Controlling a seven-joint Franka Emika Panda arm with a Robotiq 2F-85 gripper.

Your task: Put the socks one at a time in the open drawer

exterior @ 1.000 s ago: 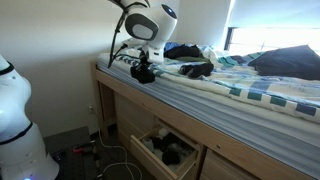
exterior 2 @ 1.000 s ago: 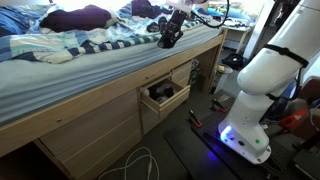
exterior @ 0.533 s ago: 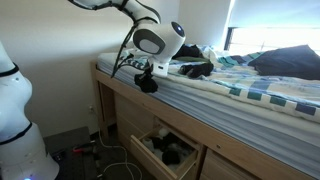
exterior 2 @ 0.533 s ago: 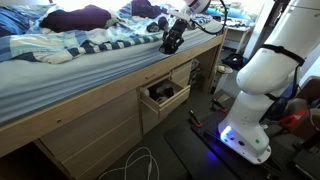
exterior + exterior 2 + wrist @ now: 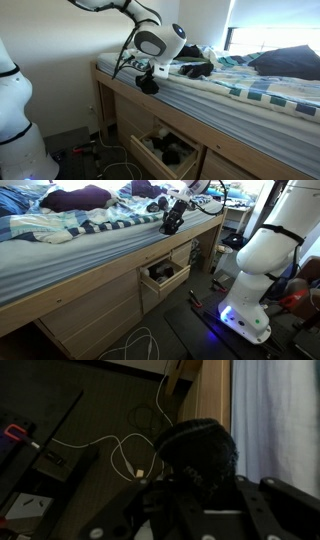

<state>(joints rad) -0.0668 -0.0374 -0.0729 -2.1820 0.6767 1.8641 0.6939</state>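
My gripper [image 5: 147, 82] [image 5: 172, 222] hangs over the outer edge of the bed, shut on a black sock [image 5: 200, 445]. In the wrist view the sock bulges out between the fingers and the floor lies below it. The pale-wood drawer [image 5: 143, 152] [image 5: 152, 284] stands pulled out of the bed frame, below the gripper. Dark socks [image 5: 170, 152] [image 5: 166, 273] lie inside it. Another black sock [image 5: 196, 69] rests on the striped bedding behind the gripper.
Striped bedding [image 5: 250, 95] covers the mattress, with a dark navy pillow [image 5: 288, 62] at the far end. White cables [image 5: 125, 455] trail on the floor beside the bed. The robot's white base [image 5: 251, 321] stands close to the drawer side.
Over the last second the gripper moved with the sock slightly down at the bed's edge. It is still moving.
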